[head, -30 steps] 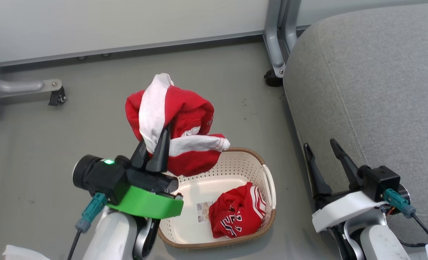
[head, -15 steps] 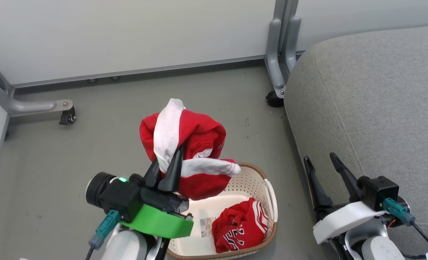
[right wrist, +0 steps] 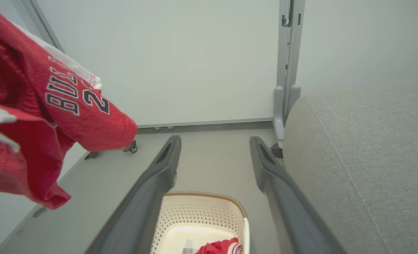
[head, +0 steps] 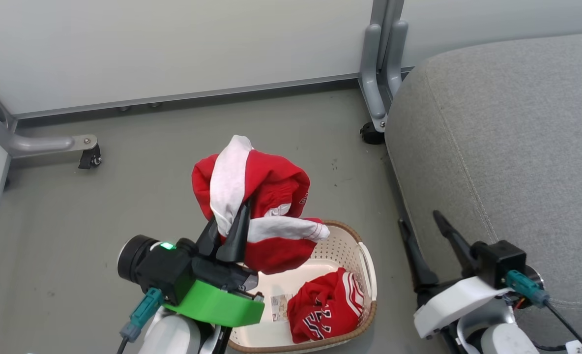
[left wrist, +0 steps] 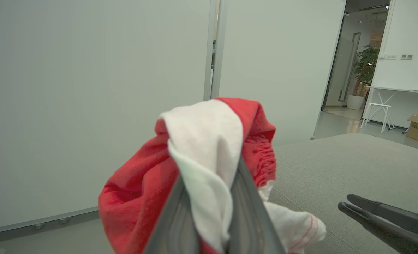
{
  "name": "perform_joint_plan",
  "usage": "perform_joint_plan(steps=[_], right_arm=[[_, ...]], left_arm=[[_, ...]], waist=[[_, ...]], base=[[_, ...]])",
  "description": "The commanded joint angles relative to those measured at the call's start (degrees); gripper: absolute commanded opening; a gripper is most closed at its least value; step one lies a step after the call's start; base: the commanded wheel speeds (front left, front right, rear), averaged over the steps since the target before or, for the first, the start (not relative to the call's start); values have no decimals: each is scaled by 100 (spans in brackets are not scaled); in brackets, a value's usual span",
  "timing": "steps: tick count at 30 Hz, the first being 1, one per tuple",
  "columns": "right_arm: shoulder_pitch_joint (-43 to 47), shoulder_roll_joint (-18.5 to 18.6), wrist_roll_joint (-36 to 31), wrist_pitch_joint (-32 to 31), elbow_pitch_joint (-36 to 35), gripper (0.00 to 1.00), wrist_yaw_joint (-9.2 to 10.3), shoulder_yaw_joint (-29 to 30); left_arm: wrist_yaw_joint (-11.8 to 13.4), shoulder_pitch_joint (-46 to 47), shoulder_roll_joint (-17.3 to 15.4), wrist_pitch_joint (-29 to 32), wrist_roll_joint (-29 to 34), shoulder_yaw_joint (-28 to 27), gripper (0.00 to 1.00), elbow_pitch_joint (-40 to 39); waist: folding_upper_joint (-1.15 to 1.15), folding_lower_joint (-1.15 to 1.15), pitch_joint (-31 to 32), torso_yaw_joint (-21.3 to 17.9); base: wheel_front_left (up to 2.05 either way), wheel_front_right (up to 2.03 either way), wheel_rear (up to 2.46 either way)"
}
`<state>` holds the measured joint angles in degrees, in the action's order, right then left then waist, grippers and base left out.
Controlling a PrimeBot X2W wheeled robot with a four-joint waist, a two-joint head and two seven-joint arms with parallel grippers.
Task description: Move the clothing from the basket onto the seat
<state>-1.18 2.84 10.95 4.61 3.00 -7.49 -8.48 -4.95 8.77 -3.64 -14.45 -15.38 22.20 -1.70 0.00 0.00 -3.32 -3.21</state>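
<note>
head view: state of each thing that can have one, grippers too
seat: no clothing on the part in view
basket: upright on the floor, one garment inside
garment in basket: crumpled, at its right side
lifted garment: bunched, hanging above the basket
left gripper: shut on the lifted garment
right gripper: open, empty, beside the seat

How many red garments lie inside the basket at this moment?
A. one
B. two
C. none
A: one red garment lies in the basket, while the other garment is held up clear of it in the shut jaws of the left gripper.
</note>
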Motion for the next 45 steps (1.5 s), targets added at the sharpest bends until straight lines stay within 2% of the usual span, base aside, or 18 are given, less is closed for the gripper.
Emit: perform_joint_plan(steps=[1, 14, 19, 27, 28, 29, 30, 45], right_arm=[[-29, 50, 3, -48, -40, 100, 0, -131], [-686, 629, 846, -255, -239, 100, 0, -2136], [-1169, 593, 1155, -121, -48, 100, 0, -2784], [-1916, 429, 1363, 152, 558, 100, 0, -3391], [-1967, 412, 1399, 177, 620, 76, 0, -3435], [-2028, 404, 1424, 214, 702, 42, 0, -3475], [-2072, 402, 1436, 227, 758, 0, 0, -3503], [-2364, 428, 1623, 605, 1170, 0, 0, -3680]], left_arm=[[31, -44, -45, 3, -38, -5, 0, -30], [34, 152, -57, -15, -54, 50, 0, -77], [14, 210, -51, -27, -61, 96, 0, -70], [-7, 285, -31, -38, -76, 189, 0, -42], [-9, 283, -28, -38, -84, 200, 0, -41], [-11, 277, -27, -41, -89, 209, 0, -35], [-9, 274, -25, -43, -97, 216, 0, -33], [34, 222, -57, -61, -149, 244, 0, 24]], waist=[[0, 0, -12, 7], [0, 0, -147, 89], [0, 0, -199, 161], [0, 0, -241, 252], [0, 0, -240, 260], [0, 0, -235, 267], [0, 0, -232, 272], [0, 0, -192, 269]], base=[[0, 0, 0], [0, 0, 0], [0, 0, 0], [0, 0, 0], [0, 0, 0], [0, 0, 0], [0, 0, 0], [0, 0, 0]])
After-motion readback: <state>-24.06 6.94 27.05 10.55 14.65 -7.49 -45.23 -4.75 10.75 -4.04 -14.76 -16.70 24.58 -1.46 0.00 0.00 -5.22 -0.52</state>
